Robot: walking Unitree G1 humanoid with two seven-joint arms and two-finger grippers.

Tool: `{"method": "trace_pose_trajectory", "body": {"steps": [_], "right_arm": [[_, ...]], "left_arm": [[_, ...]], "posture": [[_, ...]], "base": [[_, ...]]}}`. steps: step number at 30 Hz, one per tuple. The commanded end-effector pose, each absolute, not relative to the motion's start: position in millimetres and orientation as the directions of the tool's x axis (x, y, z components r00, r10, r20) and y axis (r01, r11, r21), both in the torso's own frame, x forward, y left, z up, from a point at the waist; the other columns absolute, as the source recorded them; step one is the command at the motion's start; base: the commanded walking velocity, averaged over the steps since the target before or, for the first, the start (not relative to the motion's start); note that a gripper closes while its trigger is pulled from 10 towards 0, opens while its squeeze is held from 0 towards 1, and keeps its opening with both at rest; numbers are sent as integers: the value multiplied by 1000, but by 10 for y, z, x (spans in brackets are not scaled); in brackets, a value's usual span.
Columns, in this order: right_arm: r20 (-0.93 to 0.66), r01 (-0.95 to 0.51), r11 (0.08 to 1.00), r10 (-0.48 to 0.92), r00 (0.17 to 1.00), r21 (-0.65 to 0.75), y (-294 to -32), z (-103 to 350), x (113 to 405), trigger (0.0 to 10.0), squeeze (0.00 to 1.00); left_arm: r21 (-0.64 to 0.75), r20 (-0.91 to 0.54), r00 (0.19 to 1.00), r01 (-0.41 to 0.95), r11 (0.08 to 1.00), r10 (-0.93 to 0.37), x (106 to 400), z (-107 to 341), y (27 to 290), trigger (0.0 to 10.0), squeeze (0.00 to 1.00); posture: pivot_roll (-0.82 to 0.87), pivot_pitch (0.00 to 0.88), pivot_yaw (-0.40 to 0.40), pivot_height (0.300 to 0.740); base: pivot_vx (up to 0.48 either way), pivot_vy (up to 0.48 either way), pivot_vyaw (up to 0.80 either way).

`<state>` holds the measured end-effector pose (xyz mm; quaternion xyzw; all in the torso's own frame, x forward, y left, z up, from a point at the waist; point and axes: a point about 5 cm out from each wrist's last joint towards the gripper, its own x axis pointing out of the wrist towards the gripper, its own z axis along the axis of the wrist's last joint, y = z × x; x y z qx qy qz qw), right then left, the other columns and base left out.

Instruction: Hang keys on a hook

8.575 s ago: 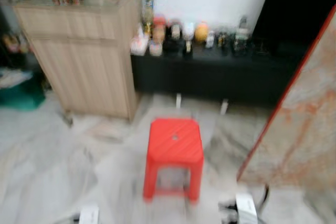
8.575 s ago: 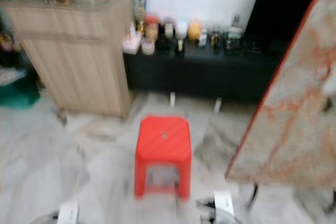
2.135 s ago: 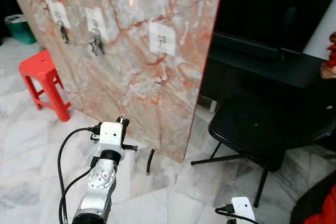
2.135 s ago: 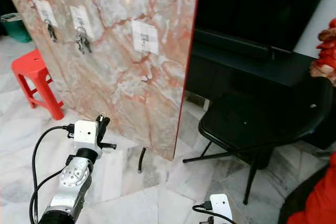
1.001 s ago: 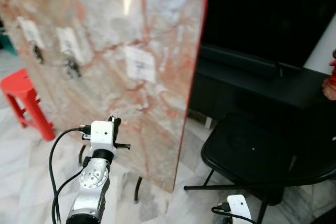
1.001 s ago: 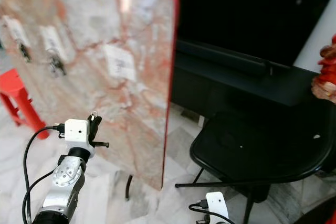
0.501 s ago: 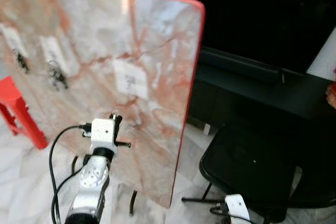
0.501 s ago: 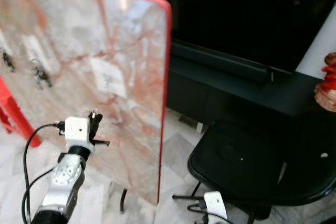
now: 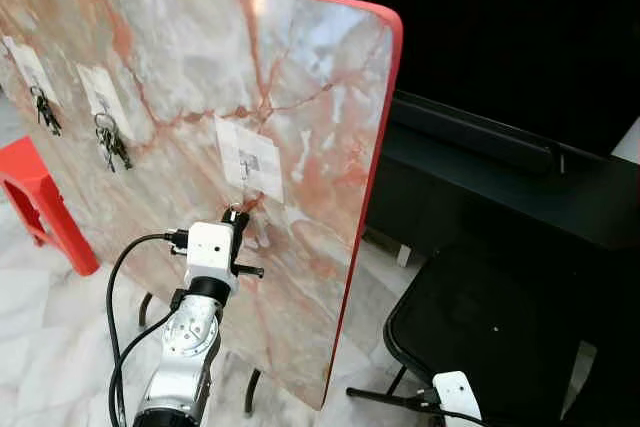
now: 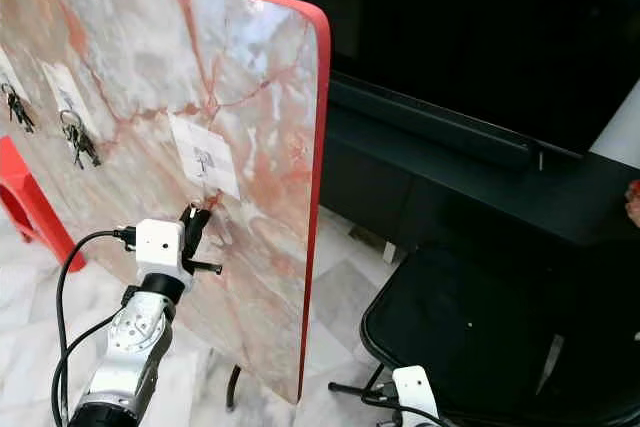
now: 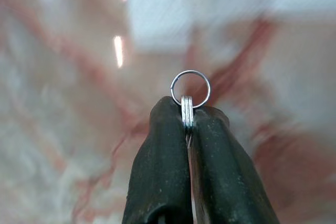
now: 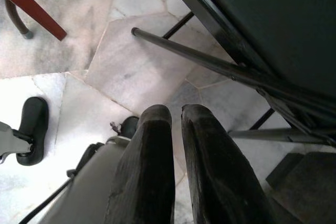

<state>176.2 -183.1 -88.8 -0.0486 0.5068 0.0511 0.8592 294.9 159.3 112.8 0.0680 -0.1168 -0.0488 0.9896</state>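
A marble board (image 9: pixel 200 67) with a red rim stands tilted before me. Three white hook plates sit on it; the left two carry key bunches (image 9: pixel 112 145), (image 9: pixel 44 115). The third plate (image 9: pixel 250 159) holds a bare hook (image 10: pixel 204 159). My left gripper (image 9: pixel 232 215) is raised just below that plate, shut on a silver key ring (image 11: pixel 189 89) that sticks out past its fingertips. The ring stands close to the marble face under the white plate (image 11: pixel 220 3). My right gripper (image 12: pixel 176 114) hangs low by the floor, fingers together on nothing.
A black chair (image 10: pixel 490 347) stands to the right of the board, its legs (image 12: pixel 210 61) near my right gripper. A dark TV and low black cabinet (image 9: pixel 520 177) run behind. A red stool (image 9: pixel 40 202) stands at the left behind the board.
My left gripper has risen with the ring to just under the third hook plate. The view has steadied and moved closer to the board.
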Motion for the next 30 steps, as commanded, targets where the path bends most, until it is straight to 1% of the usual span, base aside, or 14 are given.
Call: {"method": "trace_pose_trajectory", "body": {"steps": [1, 11, 25, 30], "right_arm": [[-878, -136, 990, 35, 478, -35, -1846, -888, 1758, 10000, 0], [-878, -144, 989, 36, 478, -38, -1847, -884, 1767, 10000, 0], [-879, -158, 986, 37, 476, -45, -1859, -879, 1774, 10000, 0], [-879, -163, 986, 38, 475, -46, -1860, -878, 1776, 10000, 0]], "left_arm": [[167, 246, 960, 94, 981, -134, 2939, 1186, 1568, 10000, 0], [189, 264, 952, 109, 976, -157, 2777, 1258, 1582, 10000, 0], [158, 293, 951, 53, 986, -98, 2611, 1340, 1654, 10000, 0], [152, 297, 950, 49, 987, -93, 2611, 1380, 1663, 10000, 0]], "posture": [[35, 0, -46, 740], [37, 0, -47, 740], [44, 0, -57, 740], [44, 0, -57, 740]], "base": [[0, 0, 0], [0, 0, 0], [0, 0, 0], [0, 0, 0]]}}
